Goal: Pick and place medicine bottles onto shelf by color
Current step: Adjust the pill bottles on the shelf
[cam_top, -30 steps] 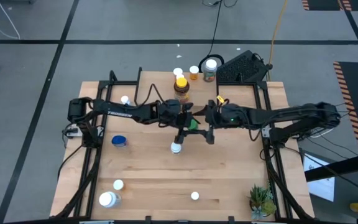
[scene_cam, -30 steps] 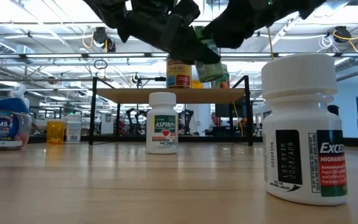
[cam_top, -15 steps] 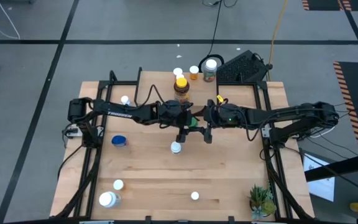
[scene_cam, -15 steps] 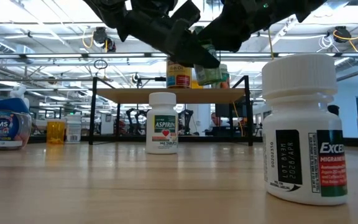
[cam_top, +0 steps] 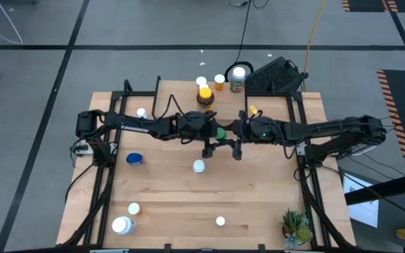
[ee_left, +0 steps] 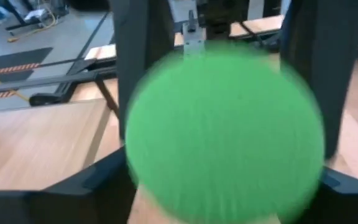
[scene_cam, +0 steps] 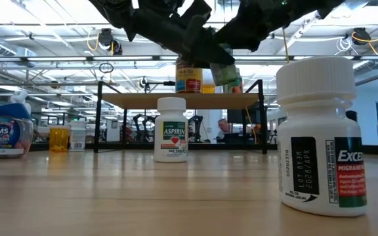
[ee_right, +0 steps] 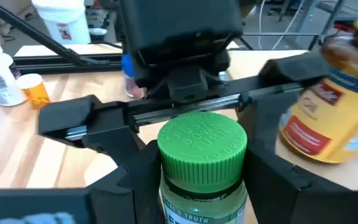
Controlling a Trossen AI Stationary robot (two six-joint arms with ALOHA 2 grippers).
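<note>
A green medicine bottle point(ee_right: 201, 162) with a green ribbed cap hangs above the middle of the table point(cam_top: 259, 204), seen from above as a small green spot point(cam_top: 220, 131). My right gripper point(cam_top: 229, 137) comes from the table's right and is shut on it. My left gripper point(cam_top: 211, 137) faces it from the table's left. Its fingers point(ee_right: 67, 118) are spread wide on either side of the cap, open and apart from it. In the left wrist view the bottle is a blurred green disc point(ee_left: 225, 130). The shelf point(scene_cam: 143, 99) stands at the far side, with an amber yellow-lidded bottle point(scene_cam: 189, 77) on it. My right gripper pinches the green bottle's body just under the cap point(ee_right: 188, 202), one finger point(ee_right: 135, 180) on each side. The fingers come from the table's right. The bottle is lifted clear of the table, cap up and about upright.
A white aspirin bottle point(cam_top: 199, 166) stands just near of the grippers. A blue jar point(cam_top: 135, 159) sits at the left, and white bottles point(cam_top: 121, 225) point(cam_top: 220, 221) stand by the near edge. A potted plant point(cam_top: 295, 226) is at the near right. More bottles point(cam_top: 219, 81) stand at the far side.
Both grippers and the green bottle between them have moved a little up and toward the table's far edge, nearer the shelf. The bottle has stayed about upright. The aspirin bottle has stayed where it was.
</note>
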